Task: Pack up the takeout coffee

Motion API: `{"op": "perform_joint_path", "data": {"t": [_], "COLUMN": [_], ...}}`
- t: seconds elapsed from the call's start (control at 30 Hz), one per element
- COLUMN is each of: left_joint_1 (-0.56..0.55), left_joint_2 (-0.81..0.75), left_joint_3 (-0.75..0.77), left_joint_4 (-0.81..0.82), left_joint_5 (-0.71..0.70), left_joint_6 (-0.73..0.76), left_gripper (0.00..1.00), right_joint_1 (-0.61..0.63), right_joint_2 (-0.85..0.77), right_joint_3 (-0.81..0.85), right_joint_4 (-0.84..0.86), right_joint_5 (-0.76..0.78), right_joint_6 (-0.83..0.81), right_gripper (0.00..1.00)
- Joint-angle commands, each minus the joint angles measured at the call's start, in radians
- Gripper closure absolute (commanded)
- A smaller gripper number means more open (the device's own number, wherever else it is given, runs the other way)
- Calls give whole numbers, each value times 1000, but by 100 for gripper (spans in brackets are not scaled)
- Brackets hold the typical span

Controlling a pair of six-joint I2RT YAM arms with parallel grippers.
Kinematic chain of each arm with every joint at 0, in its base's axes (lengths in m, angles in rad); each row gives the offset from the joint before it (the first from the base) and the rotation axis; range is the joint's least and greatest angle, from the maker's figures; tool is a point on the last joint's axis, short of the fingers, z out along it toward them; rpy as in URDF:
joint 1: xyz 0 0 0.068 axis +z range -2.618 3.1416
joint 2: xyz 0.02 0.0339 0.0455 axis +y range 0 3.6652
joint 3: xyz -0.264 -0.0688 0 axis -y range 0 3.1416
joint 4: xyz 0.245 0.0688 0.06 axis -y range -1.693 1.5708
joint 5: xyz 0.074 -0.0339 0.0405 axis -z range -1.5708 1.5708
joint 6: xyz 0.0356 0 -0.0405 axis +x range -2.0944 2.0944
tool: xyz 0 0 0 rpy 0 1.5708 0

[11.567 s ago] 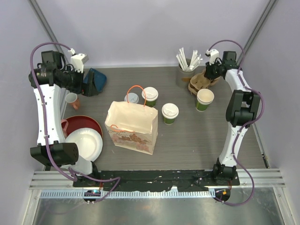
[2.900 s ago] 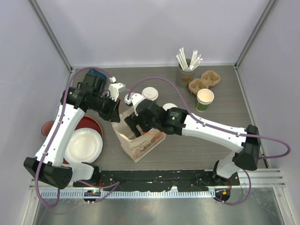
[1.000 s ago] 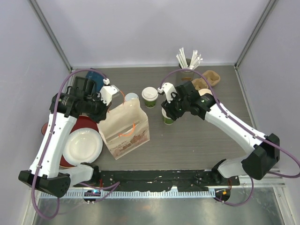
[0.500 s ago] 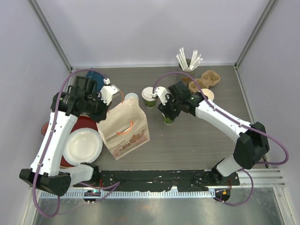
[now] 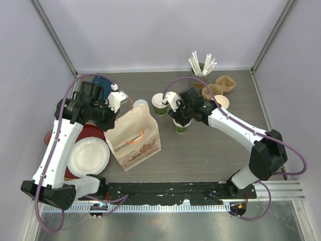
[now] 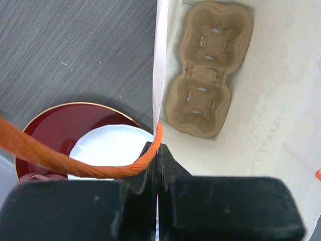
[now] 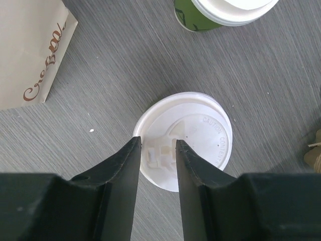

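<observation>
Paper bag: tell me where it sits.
Top view, left of centre: the paper bag sits between the white plate and a lidded cup, its rim pinched by the left end effector.

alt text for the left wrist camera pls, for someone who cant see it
The left tool pinches the rim of an open paper bag, with a cardboard cup carrier lying flat at the bag's bottom. Left of the bag, a white plate sits in a dark red plate on the grey table.

White plate point(image 5: 89, 158) seemingly atop red plate point(image 5: 95, 131)
</observation>
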Motion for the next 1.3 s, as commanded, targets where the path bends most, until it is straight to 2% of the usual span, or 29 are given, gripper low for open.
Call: {"op": "perform_joint_path", "data": {"t": [0.0, 0.33, 0.4, 0.5, 0.63, 0.97, 1.2, 1.27], "left_joint_1": [4, 4, 6, 4, 4, 4, 4, 4], "left_joint_2": [-4, 8, 7, 5, 7, 15, 22, 28], "left_joint_3": [9, 9, 9, 8, 10, 18, 12, 12], "left_joint_4": [-112, -110, -112, -115, -121, -124, -110, -109], "left_joint_5": [27, 44, 46, 46, 49, 63, 81, 98], "left_joint_6": [10, 10, 13, 16, 20, 22, 16, 11], "left_gripper": [100, 100, 100, 100, 100, 100, 100, 100], "right_joint_1": [6, 34, 34, 34, 34, 32, 34, 32], "right_joint_2": [8, 2, 4, 2, -9, -22, -51, -70], "right_joint_3": [-4, -45, -42, -22, 6, 16, 79, 107], "right_joint_4": [41, 33, 32, 20, -23, -45, -100, -120], "right_joint_5": [-7, 28, 28, 34, 30, 33, 31, 42], "right_joint_6": [-10, -19, -19, -14, -1, 15, 50, 61], "right_gripper": [62, 61, 64, 74, 75, 89, 99, 99]}}
